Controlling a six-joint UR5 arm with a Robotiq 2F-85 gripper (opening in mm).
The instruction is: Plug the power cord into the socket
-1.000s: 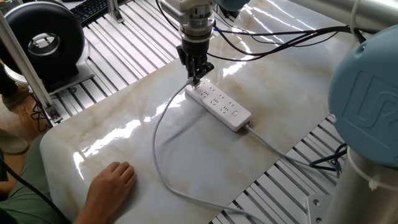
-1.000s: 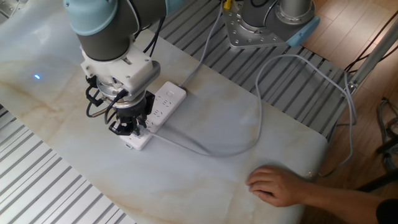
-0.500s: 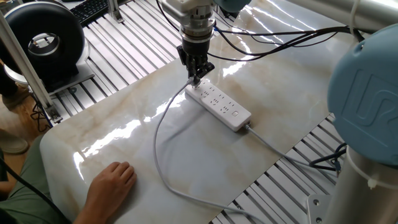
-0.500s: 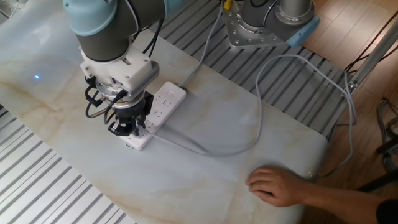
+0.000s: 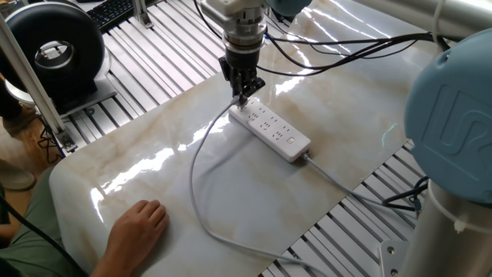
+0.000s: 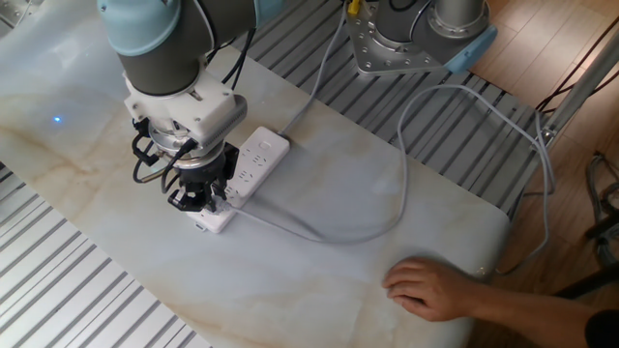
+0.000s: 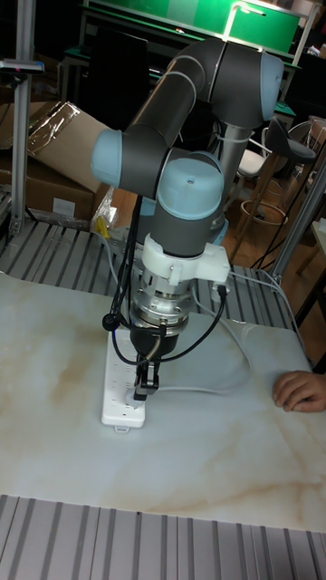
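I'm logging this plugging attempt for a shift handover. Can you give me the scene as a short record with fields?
arm: one UR5, wrist pointing down over the table
gripper: jaws closed on the plug end of the power cord, right at the socket's end
socket: white power strip lying flat on the marble table, its own lead running off the far end
cord path: loops across the table and off its edge
plug seated: cannot tell, the jaws hide it
person's hand: resting flat on the table, apart from the cord
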